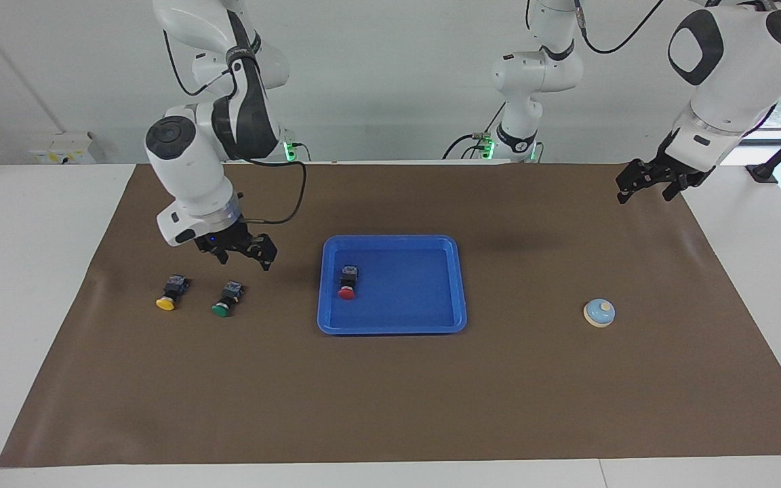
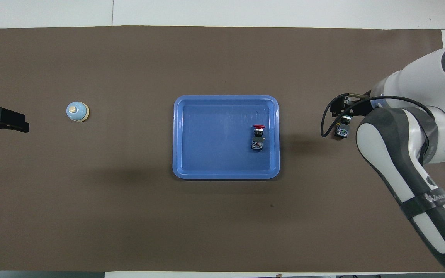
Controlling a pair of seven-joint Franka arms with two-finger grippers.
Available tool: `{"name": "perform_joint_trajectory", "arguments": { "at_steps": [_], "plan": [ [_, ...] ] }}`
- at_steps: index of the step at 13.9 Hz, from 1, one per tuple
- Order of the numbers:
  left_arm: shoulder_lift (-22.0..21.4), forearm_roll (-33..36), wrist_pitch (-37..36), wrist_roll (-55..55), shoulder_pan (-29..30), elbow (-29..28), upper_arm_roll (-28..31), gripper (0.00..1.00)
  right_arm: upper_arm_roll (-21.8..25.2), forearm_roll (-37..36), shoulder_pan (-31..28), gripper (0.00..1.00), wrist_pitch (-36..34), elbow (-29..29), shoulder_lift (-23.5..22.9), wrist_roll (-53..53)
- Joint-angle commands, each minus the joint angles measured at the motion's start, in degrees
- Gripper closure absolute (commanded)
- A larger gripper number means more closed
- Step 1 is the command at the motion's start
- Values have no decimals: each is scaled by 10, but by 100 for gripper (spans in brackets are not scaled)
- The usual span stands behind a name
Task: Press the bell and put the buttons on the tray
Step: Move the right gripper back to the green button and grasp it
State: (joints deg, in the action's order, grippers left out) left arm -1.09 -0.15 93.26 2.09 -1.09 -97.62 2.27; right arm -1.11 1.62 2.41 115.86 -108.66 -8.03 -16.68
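The red button lies on its side in the blue tray, at the side toward the right arm's end. On the mat beside the tray lie the green button and then the yellow button. The right arm hides the yellow one in the overhead view. My right gripper hangs open and empty above the green button. The light-blue bell stands toward the left arm's end. My left gripper waits open in the air over the mat's edge.
A brown mat covers most of the white table. The left arm's base stands at the robots' edge of the table.
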Motion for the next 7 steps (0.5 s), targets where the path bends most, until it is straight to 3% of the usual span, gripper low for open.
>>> {"name": "perform_joint_trajectory", "arguments": {
  "at_steps": [1, 7],
  "plan": [
    [-13, 7, 0, 3, 0, -12, 1, 0, -6, -11, -39, 0, 30, -52, 20, 9],
    [-13, 7, 0, 3, 0, -12, 0, 0, -7, -12, -54, 0, 171, -166, 27, 10]
  ]
}}
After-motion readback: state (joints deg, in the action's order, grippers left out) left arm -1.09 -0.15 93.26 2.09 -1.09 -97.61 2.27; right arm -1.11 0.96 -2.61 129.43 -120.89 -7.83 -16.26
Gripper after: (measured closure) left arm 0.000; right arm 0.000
